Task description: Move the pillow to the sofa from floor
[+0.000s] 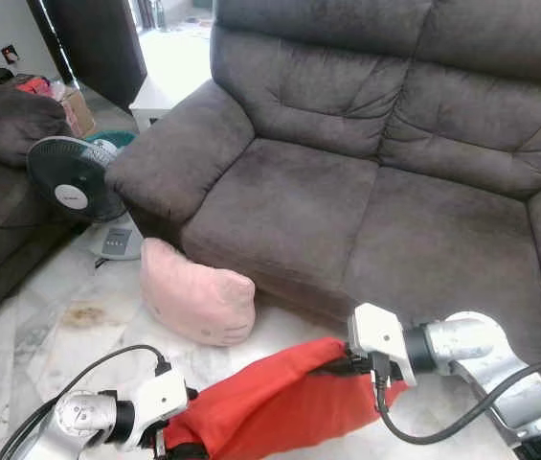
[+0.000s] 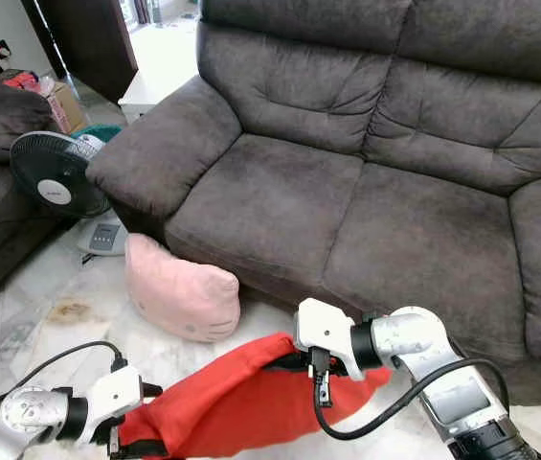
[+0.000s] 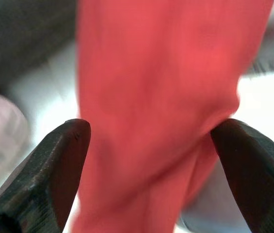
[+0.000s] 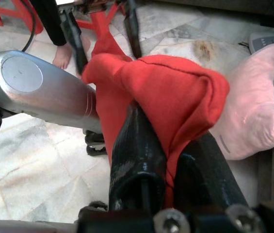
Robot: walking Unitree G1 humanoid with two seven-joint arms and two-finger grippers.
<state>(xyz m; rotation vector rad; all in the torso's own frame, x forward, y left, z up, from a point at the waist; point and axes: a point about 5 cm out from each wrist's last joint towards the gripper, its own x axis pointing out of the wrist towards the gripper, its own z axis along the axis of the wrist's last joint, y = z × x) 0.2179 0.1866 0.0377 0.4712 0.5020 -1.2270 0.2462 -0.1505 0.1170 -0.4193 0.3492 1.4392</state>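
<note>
- You have the red pillow [image 1: 280, 398] held up off the floor [image 1: 69, 335] between both arms, in front of the sofa [image 1: 347, 220] and below its seat edge.
- Your right gripper [image 4: 175, 160] has its two black fingers pressed together on a bunched corner of the red pillow; the fabric folds over and between them.
- Your left gripper [image 3: 146, 160] sits at the other end of the red pillow. Its fingers are spread, with the cloth hanging between them and touching one fingertip; I cannot tell whether they press on it.
- The step in hand looks like the lift and carry: the red pillow sags in the middle and is not yet on the seat.
- Next, you would need to raise both ends above the front edge of the seat cushion, move forward over it, then let go.
- Check the left hold first. If it is loose, that end may drop as you lift.
- A pink pillow [image 1: 198, 297] lies on the floor just beside the sofa's base, near the armrest. Keep your left arm from dragging it.
- A fan [image 1: 74, 182] stands on the floor further to your left, well apart from the lift path.
- In the right wrist view, a person's bare foot [image 4: 64, 53] stands on the floor behind the arms.
</note>
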